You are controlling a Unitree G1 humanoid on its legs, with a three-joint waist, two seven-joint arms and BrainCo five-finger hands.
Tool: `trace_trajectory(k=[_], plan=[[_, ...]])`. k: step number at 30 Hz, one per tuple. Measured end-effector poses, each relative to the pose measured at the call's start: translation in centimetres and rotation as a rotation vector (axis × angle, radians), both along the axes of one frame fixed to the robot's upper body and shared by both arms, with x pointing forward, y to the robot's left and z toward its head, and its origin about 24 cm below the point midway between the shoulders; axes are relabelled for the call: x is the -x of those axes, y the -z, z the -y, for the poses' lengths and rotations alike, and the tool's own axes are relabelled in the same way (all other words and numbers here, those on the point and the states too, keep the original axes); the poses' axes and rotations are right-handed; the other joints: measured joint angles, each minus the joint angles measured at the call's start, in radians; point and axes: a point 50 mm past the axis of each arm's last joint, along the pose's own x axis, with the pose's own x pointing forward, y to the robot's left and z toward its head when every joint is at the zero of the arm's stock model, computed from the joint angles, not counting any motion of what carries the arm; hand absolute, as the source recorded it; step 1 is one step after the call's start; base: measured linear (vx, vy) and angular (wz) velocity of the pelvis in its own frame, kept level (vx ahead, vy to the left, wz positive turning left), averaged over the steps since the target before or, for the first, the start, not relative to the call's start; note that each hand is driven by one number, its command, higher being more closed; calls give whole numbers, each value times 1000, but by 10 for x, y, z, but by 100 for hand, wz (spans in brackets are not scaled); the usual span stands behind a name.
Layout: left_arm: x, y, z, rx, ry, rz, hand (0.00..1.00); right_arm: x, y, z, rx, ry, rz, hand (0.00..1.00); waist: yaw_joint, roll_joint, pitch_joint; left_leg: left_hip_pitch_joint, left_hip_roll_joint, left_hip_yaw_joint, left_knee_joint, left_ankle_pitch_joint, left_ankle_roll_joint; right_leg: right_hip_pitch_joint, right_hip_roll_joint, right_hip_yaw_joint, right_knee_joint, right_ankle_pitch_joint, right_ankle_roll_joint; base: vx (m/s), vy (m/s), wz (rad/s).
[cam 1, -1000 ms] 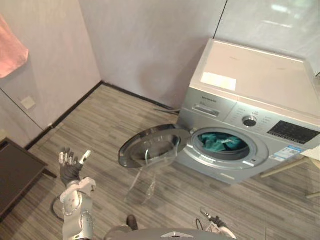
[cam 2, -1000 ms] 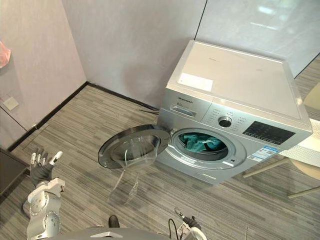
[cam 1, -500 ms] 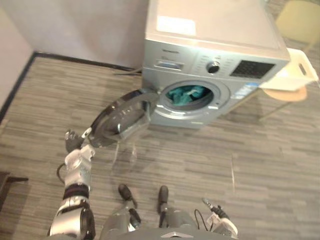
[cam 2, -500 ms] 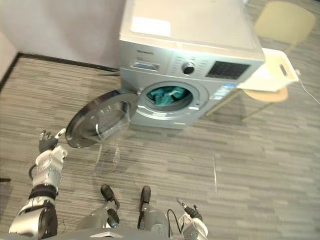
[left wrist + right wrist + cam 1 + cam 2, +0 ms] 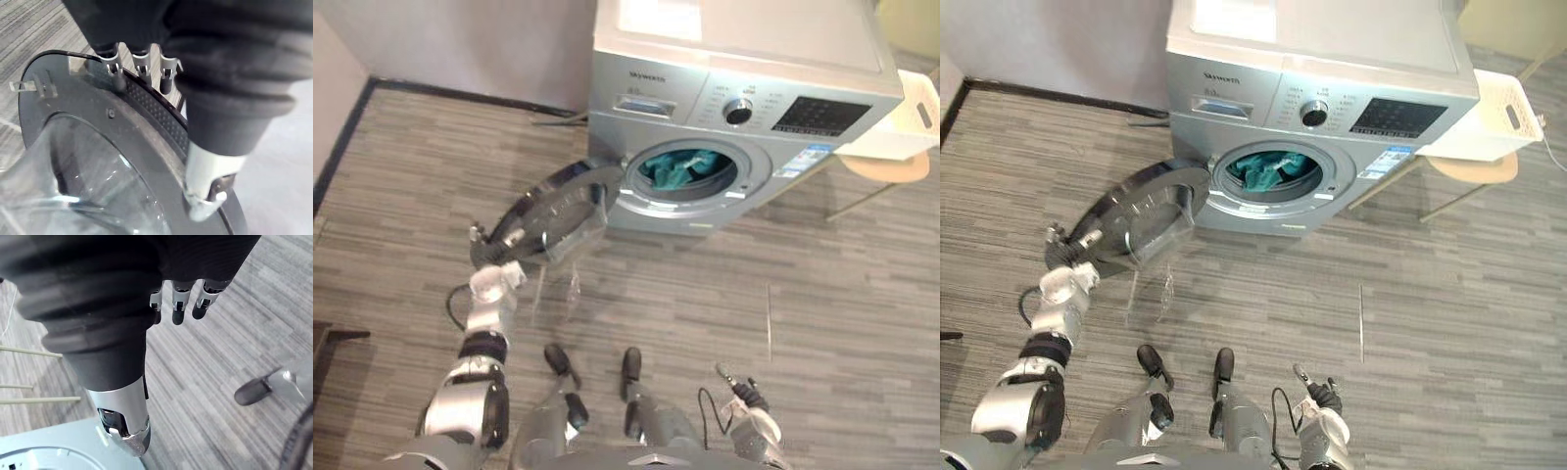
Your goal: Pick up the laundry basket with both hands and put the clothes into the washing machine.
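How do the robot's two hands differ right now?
The left hand is out at the rim of the door and touches it; the right hand hangs low over the floor, touching nothing. The left arm is stretched forward, the right kept close. Both have relaxed fingers and hold nothing.

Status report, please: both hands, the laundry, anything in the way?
Left hand open, on the open door rim. Right hand open, low, empty. Teal clothes in the drum; laundry basket on a stool beside the washing machine.
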Motion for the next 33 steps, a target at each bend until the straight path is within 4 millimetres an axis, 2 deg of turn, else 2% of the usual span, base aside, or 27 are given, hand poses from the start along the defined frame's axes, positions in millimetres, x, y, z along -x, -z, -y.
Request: trace_trajectory(k=[2, 3, 5, 6, 8, 9, 10, 11, 13, 14, 15, 18, 19, 21, 24, 28, 30, 33], plan=[[30, 33, 26, 48, 125, -85, 0, -2, 1, -9, -21, -13, 5, 0, 4, 12, 0, 41, -18, -4, 0, -9, -2, 38, -19, -10, 14, -43, 6, 14, 42, 15], [38, 42, 33, 57, 169, -113, 0, -1, 2, -12, -30, -12, 1, 0, 4, 15, -1, 51, -21, -6, 0, -11, -1, 48, -23, -12, 15, -48, 10, 11, 45, 14], [73, 74, 66, 114, 361, -241, 0, 5, 10, -21, -66, -31, -43, 0, -3, 22, -3, 76, -36, -26, 0, -20, -1, 79, -36, -23, 14, -55, 19, 14, 51, 20], [80, 79, 76, 129, 414, -266, 0, 8, 13, -23, -73, -38, -56, 0, -4, 22, -3, 80, -40, -29, 0, -23, -3, 85, -40, -25, 13, -56, 19, 16, 58, 21], [110, 94, 114, 166, 639, -367, 0, 9, 18, -29, -90, -90, -84, 0, -27, 26, -4, 83, -58, -50, 0, -31, 0, 92, -52, -30, 13, -57, 26, 15, 80, 18], [116, 95, 122, 169, 700, -382, 0, 8, 18, -28, -89, -104, -88, 0, -35, 28, -4, 83, -62, -54, 0, -32, -1, 97, -56, -33, 12, -56, 27, 19, 93, 23], [125, 94, 140, 171, 819, -388, 0, 7, 20, -27, -89, -130, -102, 0, -53, 37, -3, 86, -72, -65, 0, -36, -1, 103, -64, -42, 11, -57, 30, 14, 82, 22], [127, 90, 149, 168, 886, -372, 0, 8, 21, -26, -89, -138, -109, 0, -59, 43, -3, 87, -76, -70, 0, -38, -1, 105, -68, -45, 12, -58, 31, 24, 121, 26], [125, 54, 185, 221, 1091, -196, 0, 11, 21, -14, -72, -132, -121, 0, -68, 84, -5, 89, -92, -76, 0, -50, 3, 106, -78, -45, 20, -61, 36, 24, 105, 14], [124, 43, 191, 236, 1128, -142, 0, 13, 21, -11, -65, -132, -129, 0, -72, 96, -7, 89, -96, -76, 0, -53, 5, 105, -81, -43, 20, -61, 36, 34, 107, -2], [115, 10, 202, 310, 1174, 10, 0, 16, 22, -3, -47, -133, -149, 0, -88, 132, -15, 89, -106, -74, 0, -61, 6, 103, -89, -31, 19, -61, 36, 31, 85, -7], [101, -23, 202, 375, 1169, 164, 0, 22, 24, 2, -39, -129, -175, 0, -115, 159, -28, 94, -110, -61, 1, -68, 8, 103, -91, -13, 13, -61, 36, 33, 54, -16], [94, -35, 198, 391, 1155, 220, 0, 25, 25, 3, -39, -127, -185, 0, -118, 160, -29, 104, -109, -47, 6, -70, 7, 108, -89, 2, 9, -58, 37, 40, 23, -30], [89, -42, 194, 412, 1131, 262, 0, 31, 26, 5, -38, -117, -198, 0, -128, 160, -29, 126, -107, -40, 6, -70, 6, 131, -87, 9, -4, -53, 41, 50, -17, -20], [90, -41, 193, 447, 1108, 256, 0, 39, 27, 7, -38, -105, -216, 0, -131, 160, -30, 149, -99, -27, 6, -73, 1, 156, -82, 14, -19, -54, 43, 60, -54, -15], [98, -28, 191, 469, 1082, 204, 0, 47, 30, 5, -54, -79, -229, 0, -131, 160, -32, 164, -81, -20, 6, -70, 4, 173, -66, 12, -25, -49, 54, 61, -81, -8], [100, -20, 189, 464, 1067, 167, 0, 50, 30, 6, -57, -72, -236, 0, -128, 159, -32, 182, -75, -26, 6, -65, 7, 194, -60, 5, -28, -51, 54, 64, -79, 4], [100, -1, 176, 421, 1001, 91, 0, 49, 30, 5, -59, -74, -233, 0, -129, 159, -42, 196, -73, -59, 6, -59, 0, 217, -57, -18, -29, -62, 53, 68, -71, 17]])
